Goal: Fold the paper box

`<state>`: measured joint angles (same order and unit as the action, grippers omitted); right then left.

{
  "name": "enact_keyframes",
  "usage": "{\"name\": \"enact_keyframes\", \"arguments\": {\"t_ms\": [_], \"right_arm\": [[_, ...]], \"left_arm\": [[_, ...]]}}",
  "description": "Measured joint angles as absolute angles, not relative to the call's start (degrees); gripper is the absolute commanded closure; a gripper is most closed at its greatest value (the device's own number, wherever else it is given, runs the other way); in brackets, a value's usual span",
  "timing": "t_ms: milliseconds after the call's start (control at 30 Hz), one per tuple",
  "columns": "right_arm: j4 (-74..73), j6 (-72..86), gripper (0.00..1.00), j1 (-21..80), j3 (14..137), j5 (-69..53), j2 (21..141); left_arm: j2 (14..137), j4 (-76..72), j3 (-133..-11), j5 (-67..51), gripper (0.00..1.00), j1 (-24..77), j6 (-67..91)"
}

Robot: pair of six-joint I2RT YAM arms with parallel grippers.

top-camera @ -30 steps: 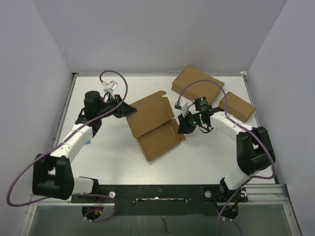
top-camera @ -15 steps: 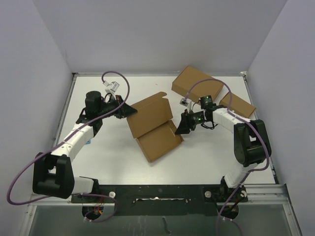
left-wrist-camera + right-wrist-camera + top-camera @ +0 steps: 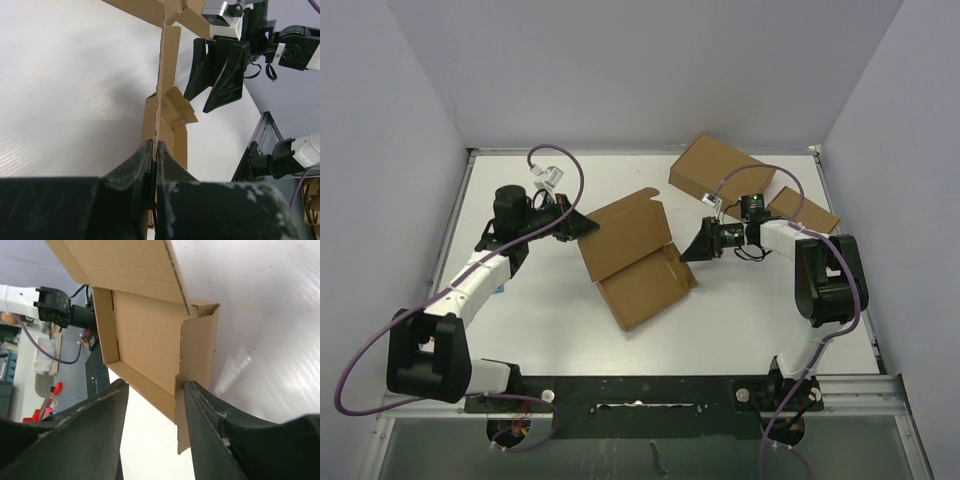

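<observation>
We are pinching the lid of the shallow brown cardboard mailer box (image 3: 642, 287) with our left gripper (image 3: 582, 227); our right gripper (image 3: 688, 252) is hanging spread and empty beside it.

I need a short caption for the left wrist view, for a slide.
Left gripper shut on the raised lid edge of the paper box; open right gripper hovers beyond it.

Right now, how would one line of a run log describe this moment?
left jaws: shut on lid edge | right jaws: open, by side flap | box: lid raised
</observation>
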<state>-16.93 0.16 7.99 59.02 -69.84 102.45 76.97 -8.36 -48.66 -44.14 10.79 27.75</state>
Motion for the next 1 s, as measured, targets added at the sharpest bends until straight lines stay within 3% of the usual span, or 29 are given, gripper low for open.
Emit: {"name": "enact_keyframes", "arguments": {"t_ms": [200,367,600,767,1000], "right_arm": [[-9.2,8.8,0.61,5.9,57.6,-73.2,106.6],[-3.7,15.6,0.74,5.2,55.3,-74.8,107.8],[5.6,25.8,0.70,5.2,54.2,-78.1,110.5],[11.4,31.4,0.72,5.2,53.0,-79.3,110.5],[17.4,37.7,0.85,4.9,52.4,-79.8,111.3]], "left_arm": [[77.2,-8.4,-48.7,-44.3,1.00,10.8,27.7],[77.2,-8.4,-48.7,-44.4,1.00,10.8,27.7],[77.2,-8.4,-48.7,-44.4,1.00,10.8,27.7],[77.2,-8.4,-48.7,-44.4,1.00,10.8,27.7],[77.2,-8.4,-48.7,-44.4,1.00,10.8,27.7]]}}
